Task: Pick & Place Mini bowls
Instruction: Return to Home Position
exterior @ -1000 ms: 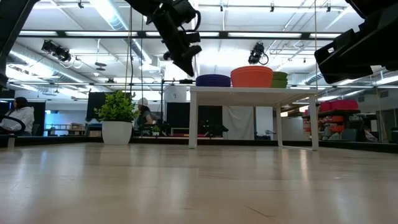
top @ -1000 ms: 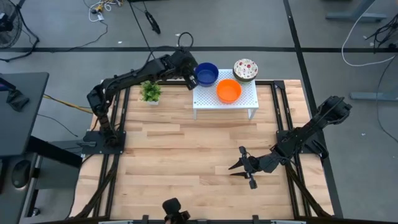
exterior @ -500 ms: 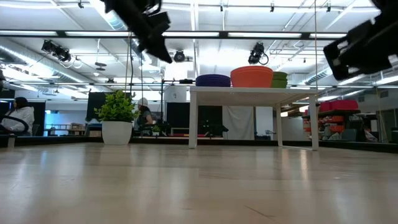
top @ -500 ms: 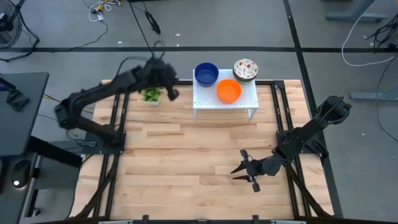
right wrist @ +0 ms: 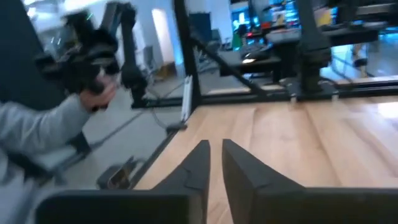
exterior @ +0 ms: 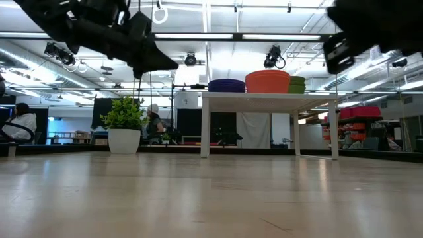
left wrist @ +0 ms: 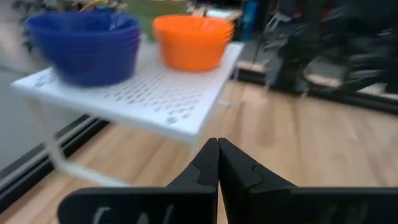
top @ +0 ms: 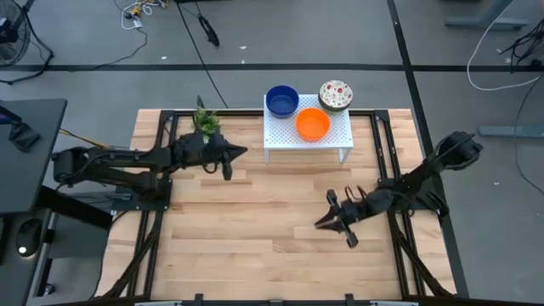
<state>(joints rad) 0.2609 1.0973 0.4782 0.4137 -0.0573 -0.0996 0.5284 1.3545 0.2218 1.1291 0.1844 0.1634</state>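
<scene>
At table's far edge, on white perforated stand (top: 285,134): mini bowls nested by colour to fit the small shelf: blue stack (top: 282,101), orange stack (top: 313,124), green stack with speckled white top (top: 336,94).

- No bowl seen off stand; placing looks finished.
- Left gripper (top: 240,154): over table (top: 246,246), just beside potted plant (top: 204,121), near stand's left end. Fingers pressed together, empty.
- Right gripper (top: 320,224): right-middle of table, well apart from stand. Fingers slightly parted, nothing between.
- Both arms off shelf, likely so stacks stay unknocked.
</scene>
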